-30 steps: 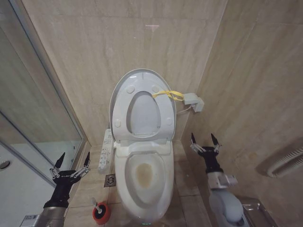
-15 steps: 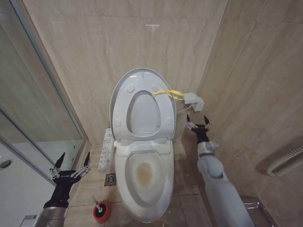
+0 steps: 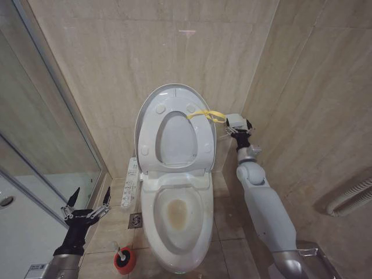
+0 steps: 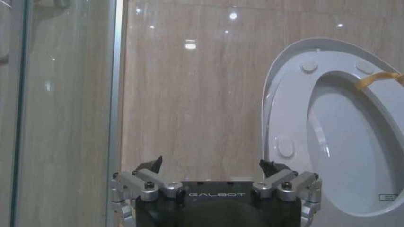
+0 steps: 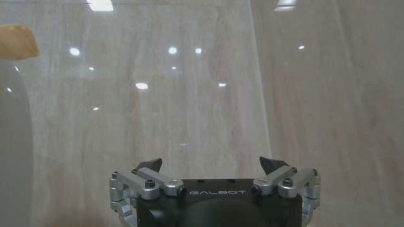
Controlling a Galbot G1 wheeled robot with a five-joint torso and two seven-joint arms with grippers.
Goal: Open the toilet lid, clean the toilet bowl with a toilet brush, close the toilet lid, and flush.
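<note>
Lid (image 3: 174, 125) already up against the wall, stained bowl (image 3: 176, 216) exposed, brush (image 3: 122, 256) untouched in its red holder (image 3: 124, 261) on the floor left of the bowl; left gripper (image 3: 87, 204) spread nearby, right gripper (image 3: 239, 125) spread beside the yellow loop (image 3: 206, 114); scrubbing, closing, flushing remain.

Right gripper (image 3: 239, 127) rose (fingers spread) toward the wall.

bright overhead light, glare spots dotting glossy wall tiles (image 5: 189, 94).
</note>
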